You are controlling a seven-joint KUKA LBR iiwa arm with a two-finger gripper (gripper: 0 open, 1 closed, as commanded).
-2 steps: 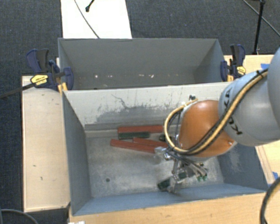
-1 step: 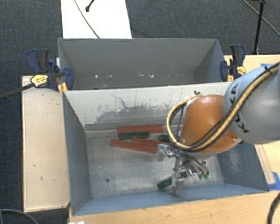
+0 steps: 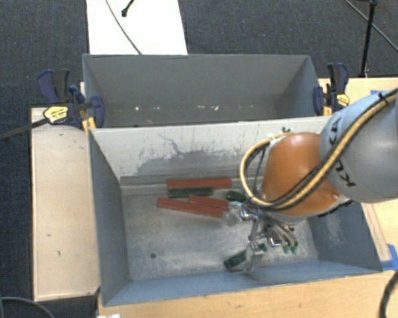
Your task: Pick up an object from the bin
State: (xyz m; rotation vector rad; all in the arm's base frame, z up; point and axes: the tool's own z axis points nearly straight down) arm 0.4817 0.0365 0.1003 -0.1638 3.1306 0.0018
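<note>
Closest to where I stand, hard against the front wall of the grey metal bin, lies a small dark green object. It sits right at the tip of the gripper, just to its left. Whether the claw is released or clenched I cannot tell from here, nor whether it touches that piece. Just to the right of the gripper lie a few small green bits, too small to name.

Above the gripper bulges the arm's orange cover, with yellow and black cables looped round it (they belong to the robot).

Beyond the gripper and to its left, toward the middle of the bin floor, lies a reddish-brown bar at a slant. A second reddish bar, with a dark green piece along its front edge, lies just behind the first at the foot of the back wall.

The floor of the bin is dull grey and scuffed. The sloping wall behind the gripper carries pale scratches and a dark smear. Around the bin the room has dark carpet.
</note>
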